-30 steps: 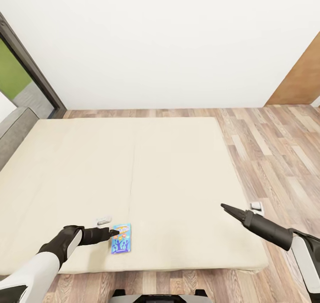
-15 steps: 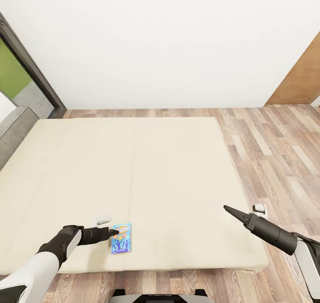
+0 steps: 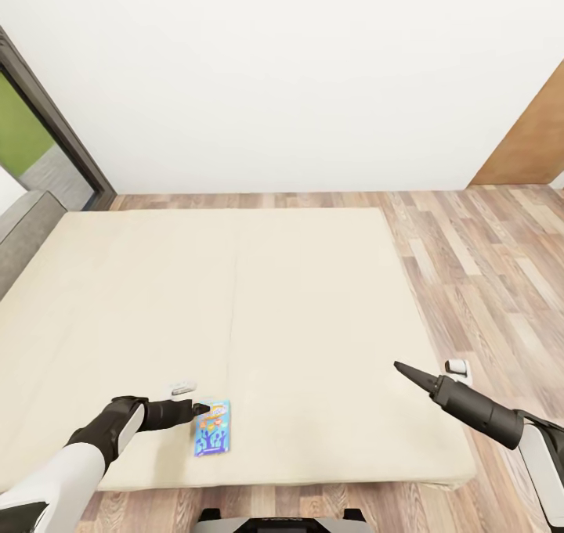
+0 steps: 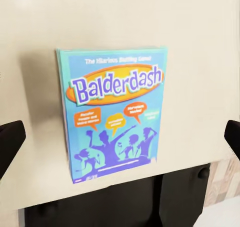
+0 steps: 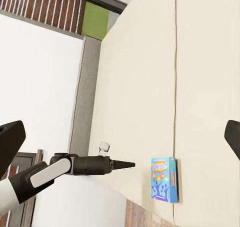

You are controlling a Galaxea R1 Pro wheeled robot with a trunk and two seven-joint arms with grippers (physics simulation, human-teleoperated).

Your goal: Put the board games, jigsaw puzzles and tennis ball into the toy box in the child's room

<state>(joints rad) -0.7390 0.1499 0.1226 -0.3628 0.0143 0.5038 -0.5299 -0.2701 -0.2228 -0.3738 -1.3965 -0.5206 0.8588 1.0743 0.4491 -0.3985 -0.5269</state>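
Observation:
A light blue cartoon board game (image 3: 212,427), titled Balderdash, lies flat on the beige bed (image 3: 298,298) close to its near edge. My left gripper (image 3: 200,409) hovers at the box's far left corner. In the left wrist view the same box (image 4: 115,112) sits between the wide-apart fingertips (image 4: 10,142), so that gripper is open and holds nothing. My right gripper (image 3: 403,371) hangs open over the bed's near right part, far from the box. The right wrist view also shows the box (image 5: 164,179) and my left arm (image 5: 90,164). The table and the toy box are out of view.
A small white object (image 3: 183,388) lies on the bed just beyond my left gripper. Another small white object (image 3: 457,367) lies on the wood floor (image 3: 486,282) right of the bed. A dark-framed doorway (image 3: 47,126) stands at the far left and a brown door (image 3: 533,142) at the far right.
The whole view has shifted a little. The blue box still lies in the same place on the bed. My right gripper has drawn back slightly to the right.

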